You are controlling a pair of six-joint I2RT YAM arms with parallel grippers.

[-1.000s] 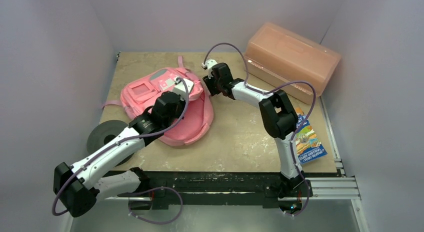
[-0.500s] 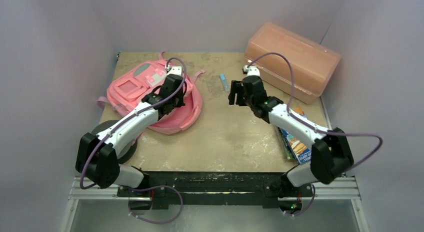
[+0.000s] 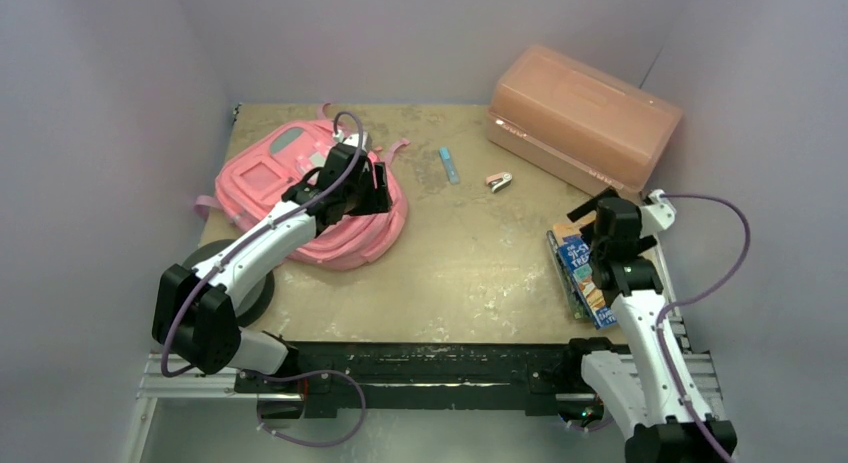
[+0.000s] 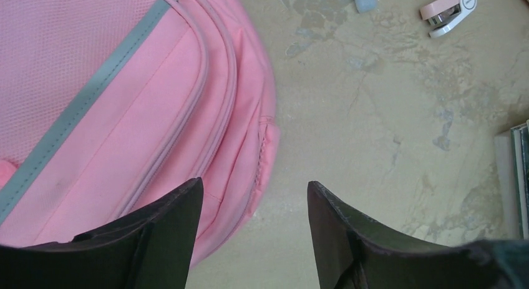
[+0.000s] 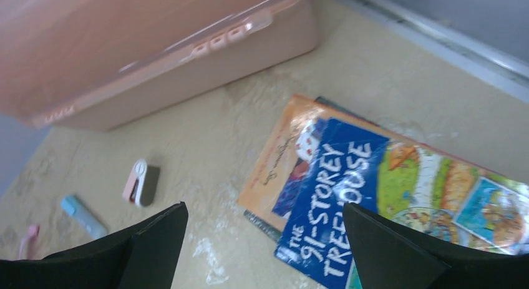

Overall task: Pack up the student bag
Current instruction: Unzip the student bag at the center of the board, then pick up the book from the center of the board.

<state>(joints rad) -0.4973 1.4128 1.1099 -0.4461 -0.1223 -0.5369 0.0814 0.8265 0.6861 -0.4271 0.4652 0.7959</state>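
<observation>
1. The left pincer [image 4: 254, 186], clamped shut 1 second ago, is now seen with its jaws parted and nothing between them.
2. The student bag [image 4: 125, 114] is found directly below this pincer and to its left. Its rounded edge sits under the gap between the jaws. The bag is no longer gripped, and it lies further toward the table's [image 3: 470, 263] far-left corner than 1 second ago.
3. The right pincer [image 5: 265, 208] has been pulled back from the middle of the table. It is now held above the books [image 5: 349, 195], its jaws spread wide and empty.
4. A small pink stapler [image 5: 140, 183] is now seen lying bare on the table, off to the left of the right pincer. The right pincer hung over that spot 0.5 seconds ago, so the stapler appears to have been set down there. A blue stick [image 3: 449, 164] lies just beyond it.
5. No item is seen inside the bag, and its zips look closed, so packing is judged barely begun. The books are probably the next pick, and the bag would have to be opened first.
</observation>
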